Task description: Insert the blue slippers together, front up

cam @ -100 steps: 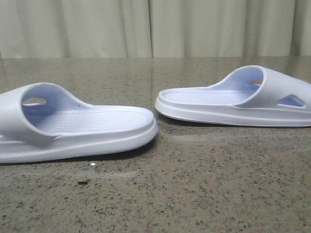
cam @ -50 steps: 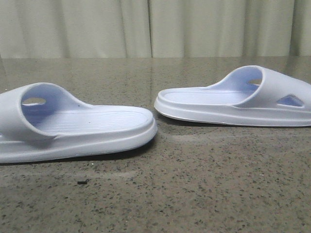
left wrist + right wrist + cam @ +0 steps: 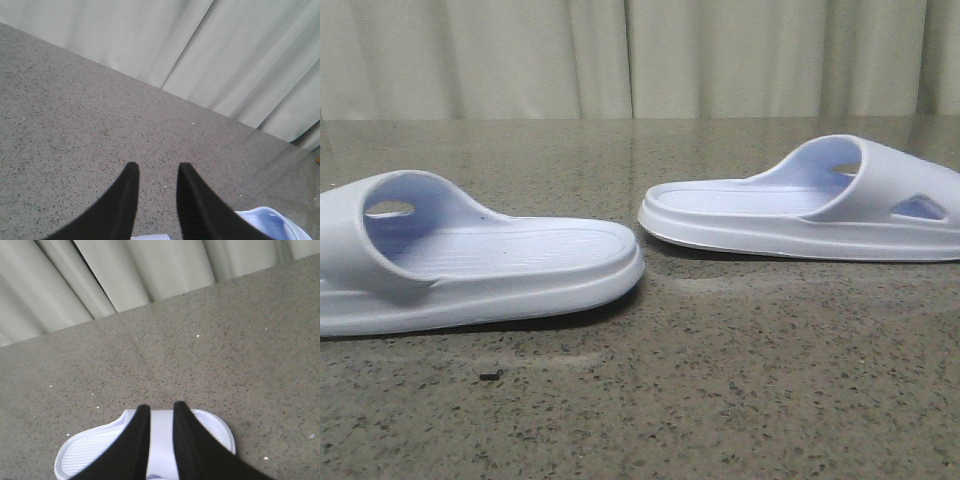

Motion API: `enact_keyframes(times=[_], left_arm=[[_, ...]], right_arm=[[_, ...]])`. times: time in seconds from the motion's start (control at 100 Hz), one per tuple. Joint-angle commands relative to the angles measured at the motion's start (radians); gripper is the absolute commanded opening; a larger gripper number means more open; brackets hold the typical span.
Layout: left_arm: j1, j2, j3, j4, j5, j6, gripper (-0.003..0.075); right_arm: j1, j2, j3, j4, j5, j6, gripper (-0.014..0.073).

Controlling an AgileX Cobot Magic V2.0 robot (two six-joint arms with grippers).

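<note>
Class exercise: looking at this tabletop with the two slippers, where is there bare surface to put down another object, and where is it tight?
Free: the strip of table in front of both slippers, and the band behind them up to the curtain. Tight: the narrow gap between the heel of the left slipper and the heel of the right slipper, which nearly meet mid-table.

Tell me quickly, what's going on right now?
Left gripper jaws open, right gripper open above right slipper. Left slipper apart, heels facing. Nothing blocking.
</note>
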Motion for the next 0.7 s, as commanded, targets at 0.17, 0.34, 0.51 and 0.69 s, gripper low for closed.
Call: enact_keyframes(times=[0.17, 0.34, 0.51, 0.69], left_arm=[[-0.001, 0.010, -0.034, -0.014, -0.085, 0.008, 0.0504], [-0.001, 0.022, -0.030, -0.017, -0.057, 0.002, 0.0468], [-0.001, 0.030, 0.047, -0.025, -0.082, -0.180, 0.0466], [-0.001, 0.030, 0.185, -0.068, -0.114, -0.285, 0.0466]], right_arm=[[-0.007, 0.054, -0.037, 0.088, -0.095, 0.003, 0.0507], [-0.007, 0.064, -0.037, 0.090, -0.096, 0.003, 0.0517], [-0.007, 0.066, -0.037, 0.090, -0.096, 0.003, 0.0517], [-0.007, 0.066, -0.037, 0.090, -0.094, 0.003, 0.0517]])
